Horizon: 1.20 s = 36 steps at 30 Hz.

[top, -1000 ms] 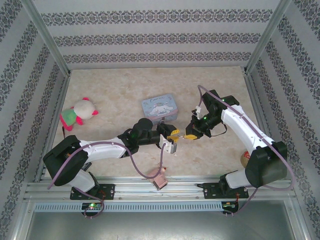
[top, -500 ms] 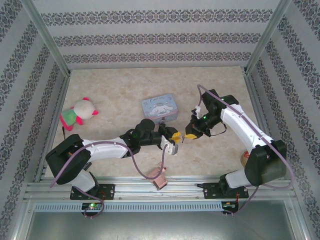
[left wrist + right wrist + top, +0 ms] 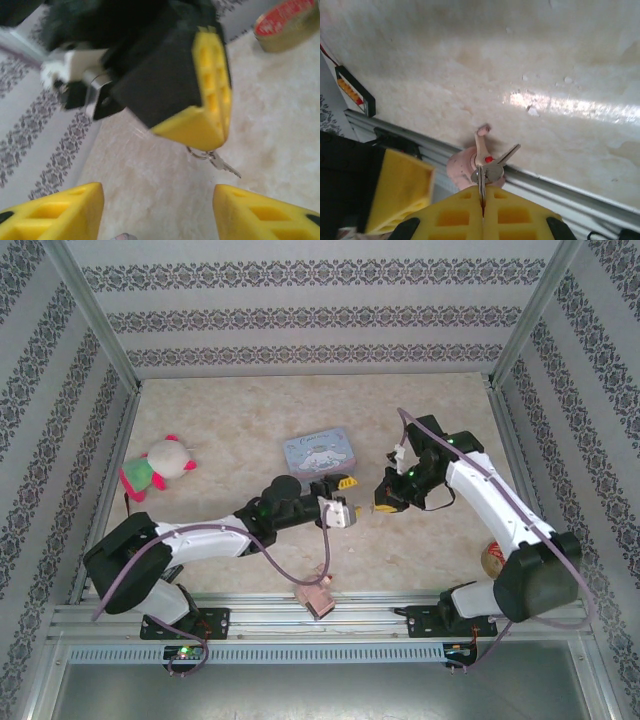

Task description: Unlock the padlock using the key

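on the pale marbled table point(image 3: 230, 410) a pink-and-white plush toy point(image 3: 158, 466) lies near the left wall, a blue tin point(image 3: 322, 453) with a cartoon lid sits mid-table, a pink blocky object point(image 3: 317, 594) rests at the near edge (against the metal rail point(image 3: 380, 612)), and a round red-topped container point(image 3: 287, 22) sits far right.

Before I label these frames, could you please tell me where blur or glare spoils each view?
Left wrist: the right pincer looms close and soft. Right wrist: keys sharp, a glare streak on the table. Top external: evenly lit, crisp.
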Tool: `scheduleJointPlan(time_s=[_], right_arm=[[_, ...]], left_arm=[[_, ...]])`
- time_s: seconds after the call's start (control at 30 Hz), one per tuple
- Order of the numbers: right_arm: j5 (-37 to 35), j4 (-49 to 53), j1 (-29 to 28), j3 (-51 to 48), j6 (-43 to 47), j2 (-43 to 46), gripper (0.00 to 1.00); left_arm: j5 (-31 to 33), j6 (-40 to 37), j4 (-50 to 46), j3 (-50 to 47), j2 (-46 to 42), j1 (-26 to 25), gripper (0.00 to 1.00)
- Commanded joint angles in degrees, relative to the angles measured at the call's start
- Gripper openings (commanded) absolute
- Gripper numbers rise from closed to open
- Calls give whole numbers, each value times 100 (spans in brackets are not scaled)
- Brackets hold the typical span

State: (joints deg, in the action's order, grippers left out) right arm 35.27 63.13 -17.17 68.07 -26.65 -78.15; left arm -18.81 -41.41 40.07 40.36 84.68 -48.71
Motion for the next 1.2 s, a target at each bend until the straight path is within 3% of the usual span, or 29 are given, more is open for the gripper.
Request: scheduleJointPlan(time_s=[0.0, 0.2, 0.47, 0.6, 1.17], right_arm=[[-441, -498, -88, -22, -57, 435, 0], [-1, -1465, -173, -172, -560, 811, 0], [513, -2652, -507, -197, -1128, 898, 0], [578, -2903, -645, -171, -1254, 829, 0], [637, -3000, -822, -40, -1337, 619, 0]], left_arm=[[-147, 1783, 27, -99, -496, 398, 64], [-1196, 3286, 444, -334, -826, 1173, 68], [-1853, 3871, 1328, -326, -436, 1232, 61], [-1977, 4064, 1807, -384, -221, 1232, 59], [-1879, 3880, 2097, -275, 340, 1232, 47]])
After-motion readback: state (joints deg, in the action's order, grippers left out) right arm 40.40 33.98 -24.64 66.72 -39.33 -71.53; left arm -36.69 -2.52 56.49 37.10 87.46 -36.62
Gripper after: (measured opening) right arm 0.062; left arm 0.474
